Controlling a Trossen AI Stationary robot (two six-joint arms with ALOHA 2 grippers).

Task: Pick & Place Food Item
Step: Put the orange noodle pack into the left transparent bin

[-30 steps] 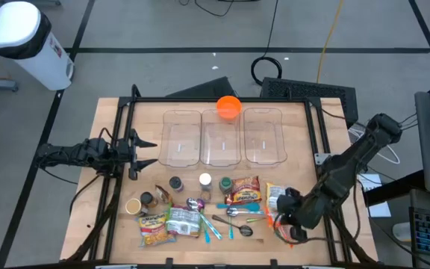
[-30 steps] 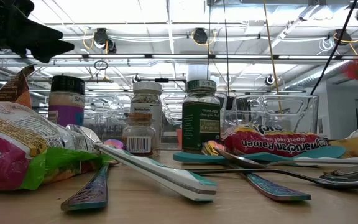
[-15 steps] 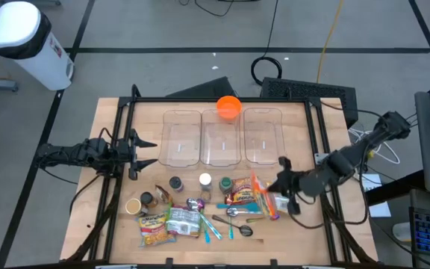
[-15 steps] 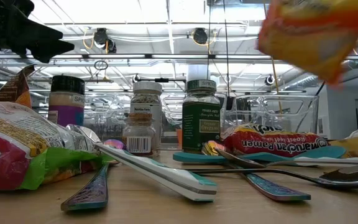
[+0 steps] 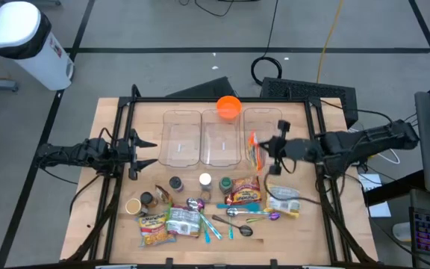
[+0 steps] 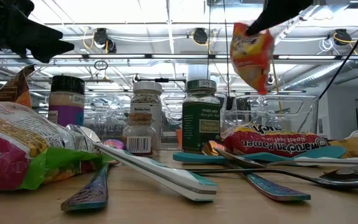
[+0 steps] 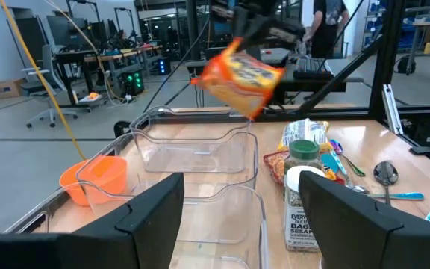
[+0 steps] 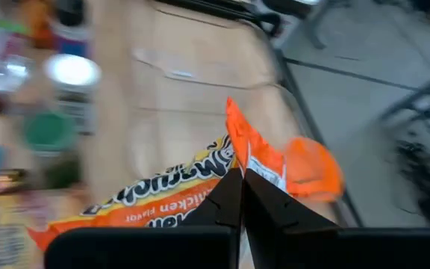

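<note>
An orange instant-noodle packet [image 5: 255,154] hangs in the air over the clear bins, above the left part of the right bin [image 5: 265,127]. My right gripper [image 5: 266,152] is shut on it. The low view shows the packet [image 6: 252,53] dangling under the gripper [image 6: 265,23], and the left wrist view shows the packet [image 7: 241,75] above the bins. My left gripper [image 5: 148,152] waits open and level at the table's left side, near the left bin [image 5: 181,138], touching nothing. My right gripper pinches the packet's crimped end seam [image 8: 246,161] between its two fingers. The fingers [image 8: 230,200] slant down, coming from the table's right side. The packet hangs below them, tilted, lifted clear of the table and the bins.
An orange bowl [image 5: 228,107] sits behind the middle bin. Spice jars [image 5: 205,180], spoons [image 5: 237,213] and more food packets [image 5: 282,202] crowd the table's near half. Black frame rails [image 5: 322,142] run along both sides.
My right gripper has swung from the table's near right corner toward the far edge and the bins, rising and rolling its wrist, still shut. The orange packet has travelled with it, clear of the table, and now hangs over the bins.
</note>
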